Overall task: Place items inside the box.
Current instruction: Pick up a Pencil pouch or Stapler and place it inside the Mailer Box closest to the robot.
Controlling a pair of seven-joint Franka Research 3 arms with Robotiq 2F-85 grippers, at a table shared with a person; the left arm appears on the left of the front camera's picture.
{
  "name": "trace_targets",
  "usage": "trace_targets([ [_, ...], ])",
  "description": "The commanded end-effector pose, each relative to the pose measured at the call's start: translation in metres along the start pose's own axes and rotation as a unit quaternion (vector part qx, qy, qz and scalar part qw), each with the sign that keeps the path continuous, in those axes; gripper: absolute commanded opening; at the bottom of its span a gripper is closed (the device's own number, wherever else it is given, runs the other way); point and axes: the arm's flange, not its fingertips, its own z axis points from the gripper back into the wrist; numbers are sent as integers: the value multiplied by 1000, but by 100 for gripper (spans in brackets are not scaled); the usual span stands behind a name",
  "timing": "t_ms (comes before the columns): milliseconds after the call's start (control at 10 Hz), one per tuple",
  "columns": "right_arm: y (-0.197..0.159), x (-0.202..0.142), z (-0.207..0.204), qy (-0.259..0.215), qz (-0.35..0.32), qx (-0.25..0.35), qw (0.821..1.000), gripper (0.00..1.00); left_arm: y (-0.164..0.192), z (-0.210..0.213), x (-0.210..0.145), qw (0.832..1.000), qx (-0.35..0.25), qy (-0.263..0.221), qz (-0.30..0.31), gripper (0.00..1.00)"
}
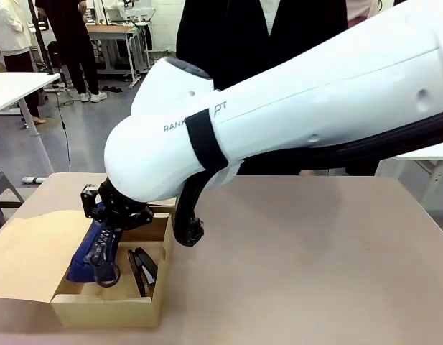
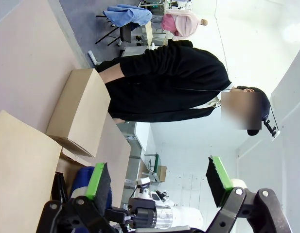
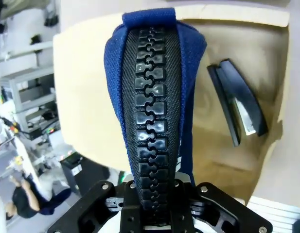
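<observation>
A navy blue zip pouch (image 1: 88, 255), soft fabric split by a broad black zipper with chunky interlocking teeth and a ring pull at its lower end, hangs tilted in the right gripper (image 1: 108, 218). It is over the left part of the box (image 1: 106, 310), at the front left corner of the table (image 1: 314, 251). The gripper's fingers are clamped tight on the pouch's upper end. In the right wrist view the pouch (image 3: 154, 97) runs straight up from between them, zipper facing the camera. Its lower end dips below the carton's rim; whether it touches the floor cannot be told.

The box, a shallow tan cardboard carton, stands open, its wide flap lid (image 1: 27, 251) folded out toward the table's left edge. Inside, right of the pouch, a black stapler (image 1: 143, 269) lies along the right wall. The right wrist view shows the stapler (image 3: 237, 104) flat on the box's cardboard floor (image 3: 215, 160), apart from the pouch.

The right arm reaches in from the table's right side, and a person (image 1: 264, 21) in black stands at the far edge. In the left wrist view the left gripper (image 2: 159, 182) is spread wide, nothing between its green pads (image 2: 97, 180). Beyond it a closed smaller tan carton (image 2: 79, 116) stands on the table near the person (image 2: 164, 82).
</observation>
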Motion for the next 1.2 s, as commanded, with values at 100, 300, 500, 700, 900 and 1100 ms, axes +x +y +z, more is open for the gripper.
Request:
trace_targets([
  [100,20,17,-22,-5,-19,-47,999,7,1,0,-2,1000,-11,0,-7,100],
  [300,12,27,-46,12,-25,-56,998,7,1,0,-2,1000,-11,0,-7,100],
  [500,4,34,-63,17,-35,-75,996,7,1,0,-2,1000,-11,0,-7,100],
  [700,-3,40,-75,24,-45,-88,995,7,1,0,-2,1000,-11,0,-7,100],
  [900,-6,41,-82,32,-45,-88,995,7,1,0,-2,1000,-11,0,-7,100],
  [1100,-8,42,-83,38,-46,-92,994,7,1,0,-2,1000,-11,0,-7,100],
])
